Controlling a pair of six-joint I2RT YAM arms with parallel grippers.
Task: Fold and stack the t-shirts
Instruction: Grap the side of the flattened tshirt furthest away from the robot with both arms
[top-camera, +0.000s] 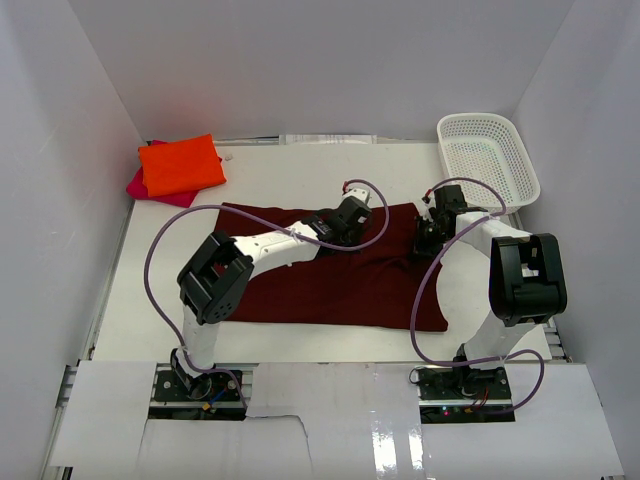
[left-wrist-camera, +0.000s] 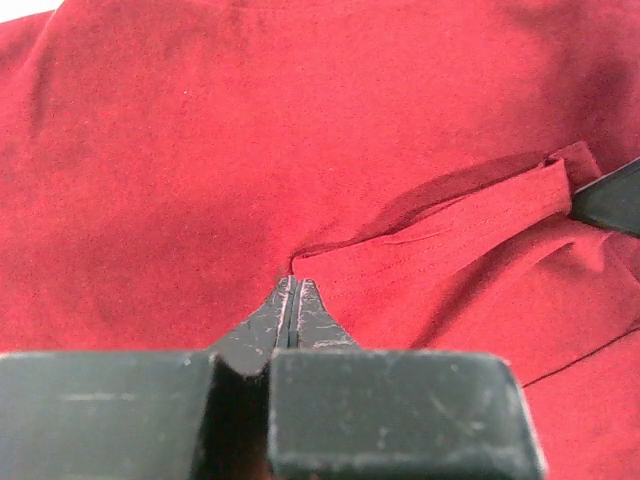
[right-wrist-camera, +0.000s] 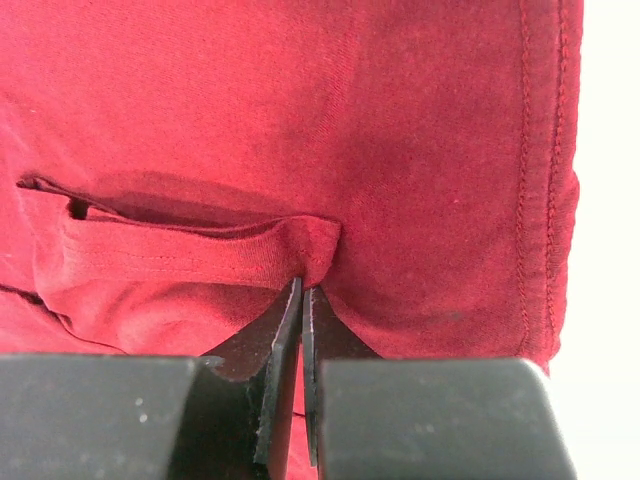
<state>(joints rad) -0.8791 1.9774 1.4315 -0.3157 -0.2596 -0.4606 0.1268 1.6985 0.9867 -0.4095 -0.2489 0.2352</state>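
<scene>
The dark maroon t-shirt (top-camera: 330, 280) lies spread flat across the middle of the table. Both grippers are near its far edge. My left gripper (top-camera: 352, 215) is shut, its tips (left-wrist-camera: 291, 283) pinching the end of a raised hemmed fold (left-wrist-camera: 440, 235). My right gripper (top-camera: 428, 238) is shut on the other end of that same fold (right-wrist-camera: 190, 250), with cloth caught between its tips (right-wrist-camera: 303, 287). At the back left, a folded bright orange t-shirt (top-camera: 180, 165) lies on top of a magenta-pink one (top-camera: 140, 186).
A white mesh basket (top-camera: 487, 155) stands at the back right, just beyond the right arm. White walls close in the table on three sides. The shirt's stitched side hem (right-wrist-camera: 545, 170) runs along bare white table at the right.
</scene>
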